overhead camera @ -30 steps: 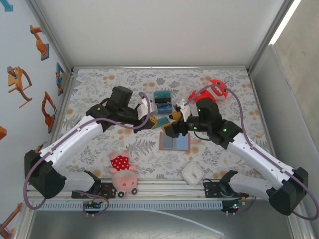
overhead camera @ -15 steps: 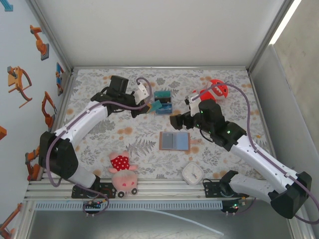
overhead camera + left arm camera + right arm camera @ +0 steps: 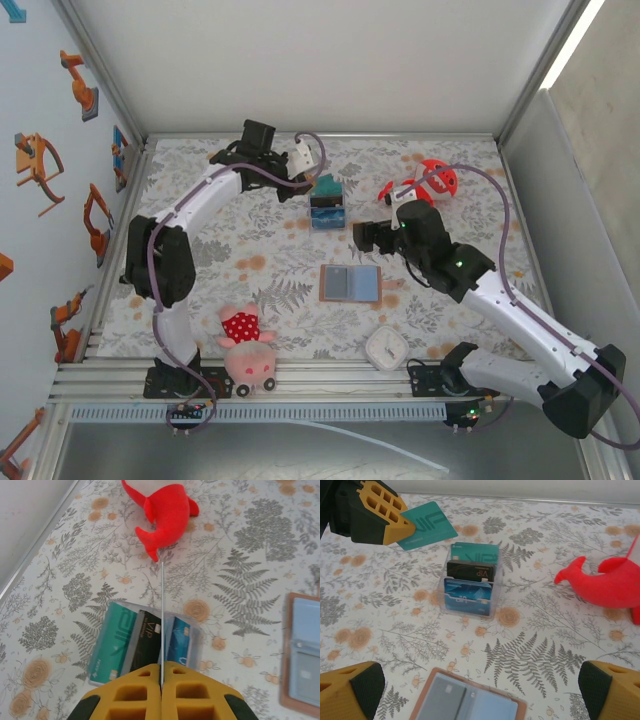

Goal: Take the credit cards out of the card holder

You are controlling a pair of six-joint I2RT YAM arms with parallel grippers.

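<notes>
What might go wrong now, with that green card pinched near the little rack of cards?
The left gripper holds the teal VIP card by one end only, so the card may twist or slip out. The clear card rack already holds three cards and looks light. A card coming down misaligned might nudge or tip it.

Reading "VIP" in darker green letters on the held teal card (image 3: 427, 524), pinched tight in the left pincer (image 3: 409, 528) at the upper left of the right wrist view. Reading "VIP" again on the rear teal card (image 3: 475, 554) standing in the clear stand (image 3: 492, 611) at upper centre, and on the black card (image 3: 470, 571) just in front. Showing only print too fine for reading on the blue card (image 3: 469, 596). Repeating "VIP" on the black card at lower centre of the left wrist view.
</notes>
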